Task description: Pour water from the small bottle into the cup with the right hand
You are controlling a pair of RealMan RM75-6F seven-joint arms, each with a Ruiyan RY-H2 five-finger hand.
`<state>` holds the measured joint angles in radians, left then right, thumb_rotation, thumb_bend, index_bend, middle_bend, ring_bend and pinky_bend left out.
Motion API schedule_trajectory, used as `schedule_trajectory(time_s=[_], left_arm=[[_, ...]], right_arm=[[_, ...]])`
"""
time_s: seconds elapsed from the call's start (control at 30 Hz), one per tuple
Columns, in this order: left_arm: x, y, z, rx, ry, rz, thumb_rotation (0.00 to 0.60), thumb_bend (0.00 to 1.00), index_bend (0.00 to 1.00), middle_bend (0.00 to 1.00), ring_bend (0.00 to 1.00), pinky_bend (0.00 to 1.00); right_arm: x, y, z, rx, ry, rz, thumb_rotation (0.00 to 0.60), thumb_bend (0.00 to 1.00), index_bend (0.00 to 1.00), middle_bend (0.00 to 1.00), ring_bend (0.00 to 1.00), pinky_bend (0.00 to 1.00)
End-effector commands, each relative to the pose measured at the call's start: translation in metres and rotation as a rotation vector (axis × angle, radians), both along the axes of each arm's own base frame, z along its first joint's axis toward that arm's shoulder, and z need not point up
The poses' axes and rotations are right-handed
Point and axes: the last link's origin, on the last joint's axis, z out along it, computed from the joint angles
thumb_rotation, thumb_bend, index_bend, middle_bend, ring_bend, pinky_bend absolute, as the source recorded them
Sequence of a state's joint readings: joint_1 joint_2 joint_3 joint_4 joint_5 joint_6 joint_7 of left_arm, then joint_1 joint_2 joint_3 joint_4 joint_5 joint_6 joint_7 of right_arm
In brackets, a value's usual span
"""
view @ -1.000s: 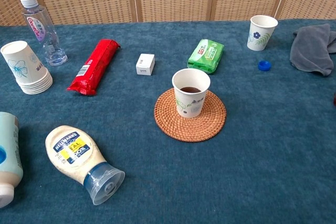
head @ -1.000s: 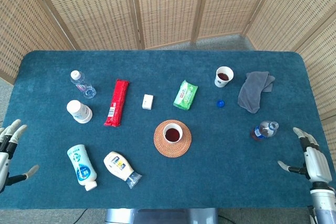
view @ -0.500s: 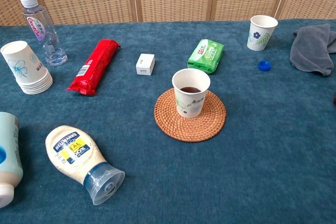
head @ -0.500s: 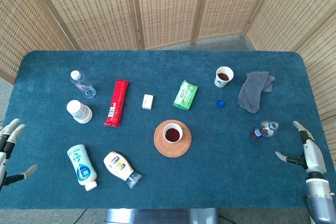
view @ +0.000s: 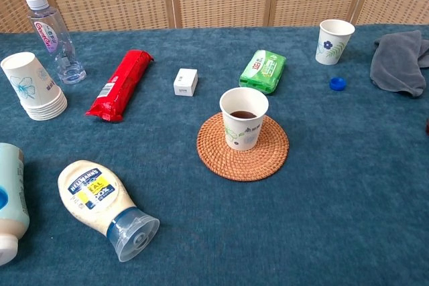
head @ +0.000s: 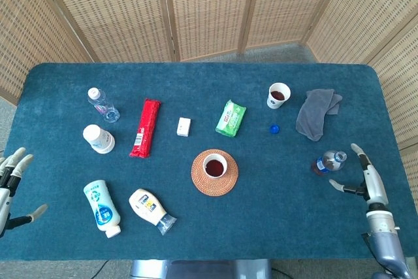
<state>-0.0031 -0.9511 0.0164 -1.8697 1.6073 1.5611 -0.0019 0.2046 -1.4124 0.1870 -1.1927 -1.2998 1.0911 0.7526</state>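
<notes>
The small bottle [head: 326, 162] stands uncapped near the table's right edge, holding dark liquid; only a sliver of it shows at the chest view's right border. Its blue cap [head: 274, 129] [view: 338, 84] lies apart on the cloth. A paper cup [head: 213, 165] [view: 243, 118] with dark liquid sits on a round woven coaster [head: 215, 173] [view: 242, 147] at the table's middle. My right hand [head: 363, 174] is open, fingers spread, just right of the bottle and apart from it. My left hand [head: 12, 181] is open at the table's left edge, holding nothing.
A second cup [head: 279, 95] and a grey cloth [head: 317, 113] lie at the back right. A green packet [head: 230, 117], white box [head: 183, 126], red packet [head: 145, 127], clear bottle [head: 102, 104], cup stack [head: 98, 139] and two squeeze bottles [head: 151, 210] fill the left half.
My right hand has moved left and away from the table's near edge, closing in on the small bottle. The left hand has shifted slightly. No object has moved.
</notes>
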Motion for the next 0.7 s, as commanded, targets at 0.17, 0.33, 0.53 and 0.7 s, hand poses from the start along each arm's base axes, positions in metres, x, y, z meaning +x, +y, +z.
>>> schedule_trajectory(time_s=[0.17, 0.33, 0.53, 0.7], left_arm=[[-0.001, 0.001, -0.001, -0.002, 0.010, 0.008, 0.600, 0.15, 0.00, 0.00, 0.00, 0.00], [-0.001, 0.002, -0.003, -0.001, 0.014, 0.013, 0.600, 0.15, 0.00, 0.00, 0.00, 0.00], [-0.001, 0.002, -0.004, -0.003, 0.019, 0.015, 0.600, 0.15, 0.00, 0.00, 0.00, 0.00], [-0.002, 0.003, -0.005, -0.006, 0.023, 0.019, 0.600, 0.15, 0.00, 0.00, 0.00, 0.00]], right_arm=[[0.002, -0.011, -0.007, 0.004, -0.043, 0.009, 0.600, 0.00, 0.00, 0.00, 0.00, 0.00], [0.005, -0.017, -0.010, 0.000, -0.060, 0.022, 0.600, 0.00, 0.00, 0.00, 0.00, 0.00], [0.010, -0.023, -0.016, -0.003, -0.101, 0.033, 0.600, 0.00, 0.00, 0.00, 0.00, 0.00], [0.011, -0.026, -0.024, -0.013, -0.157, 0.034, 0.600, 0.00, 0.00, 0.00, 0.00, 0.00]])
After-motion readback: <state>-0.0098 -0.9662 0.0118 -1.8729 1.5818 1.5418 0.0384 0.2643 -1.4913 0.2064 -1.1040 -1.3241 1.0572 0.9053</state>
